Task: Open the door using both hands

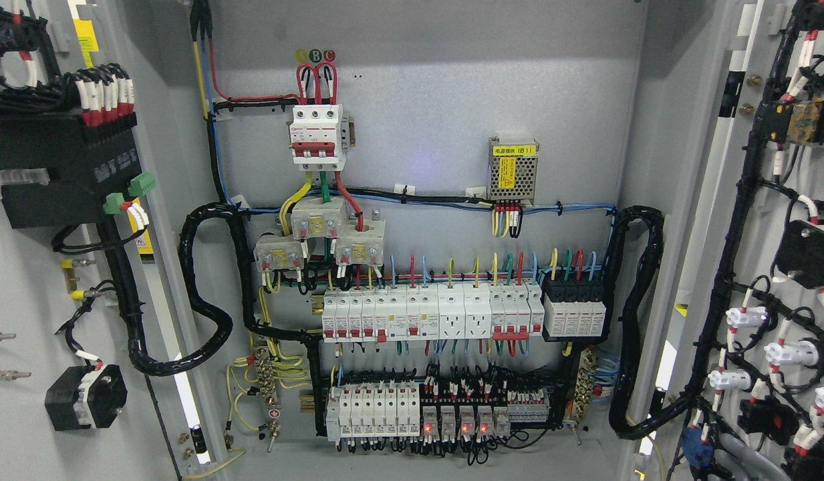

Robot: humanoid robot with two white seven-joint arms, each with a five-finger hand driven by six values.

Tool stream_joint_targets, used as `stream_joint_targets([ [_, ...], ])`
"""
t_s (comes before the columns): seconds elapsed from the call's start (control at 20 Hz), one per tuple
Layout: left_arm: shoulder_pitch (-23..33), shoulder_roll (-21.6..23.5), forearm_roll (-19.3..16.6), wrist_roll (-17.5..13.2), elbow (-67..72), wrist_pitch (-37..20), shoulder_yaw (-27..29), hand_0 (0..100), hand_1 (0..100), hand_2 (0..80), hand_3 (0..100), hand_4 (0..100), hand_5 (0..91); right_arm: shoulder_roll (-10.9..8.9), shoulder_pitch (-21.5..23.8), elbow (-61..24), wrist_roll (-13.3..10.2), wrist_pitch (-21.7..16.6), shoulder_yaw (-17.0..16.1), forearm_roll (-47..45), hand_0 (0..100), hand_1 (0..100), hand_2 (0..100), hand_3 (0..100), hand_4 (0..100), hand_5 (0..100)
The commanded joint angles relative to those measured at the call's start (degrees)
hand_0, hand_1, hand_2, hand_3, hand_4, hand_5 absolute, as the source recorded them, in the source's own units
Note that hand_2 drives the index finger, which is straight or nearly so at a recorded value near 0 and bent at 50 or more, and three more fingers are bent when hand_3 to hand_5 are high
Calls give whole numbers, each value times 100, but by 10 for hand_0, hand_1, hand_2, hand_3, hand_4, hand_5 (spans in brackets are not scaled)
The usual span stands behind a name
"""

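Observation:
The grey electrical cabinet stands open. Its left door (24, 280) is swung out to the left and shows its inner side with a black module and wiring. Its right door (779, 267) is swung out to the right and shows black cable looms and white connectors. Between them the back panel (418, 87) carries a red-and-white main breaker (316, 137), rows of white breakers (425, 314) and relays with red lights (462, 421). Neither of my hands nor arms shows in the head view.
A small power supply with a yellow label (513, 168) sits at the upper right of the panel. Thick black cable bundles (204, 294) (635, 314) loop from the panel to each door. Coloured wires run between the components.

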Motion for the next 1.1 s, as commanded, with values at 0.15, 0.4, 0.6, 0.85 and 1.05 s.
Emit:
stream_joint_targets([
  [0.15,-226,180,325,-533,774,258,1066,0,0,0,0,0,0,106,228,-6,0,-97,-474,-181,223,11,0,0,0,0],
  [0.4,-358,487,693,-542,915,608,1497,0,0,0,0,0,0,167,263,-6,0,-97,-554,-313,223,10,0,0,0,0],
  [0.6,-464,917,931,-603,1274,847,1735,0,0,0,0,0,0,176,307,-6,0,-88,-633,-506,222,10,0,0,0,0],
  [0.85,-560,1577,1449,-603,1820,1118,1744,0,0,0,0,0,0,185,368,12,8,-88,-774,-515,223,10,0,0,0,0],
  [1.05,-859,1709,1503,-603,2057,1531,1840,0,0,0,0,0,0,185,386,47,26,-79,-800,-515,223,10,0,0,0,0],
])
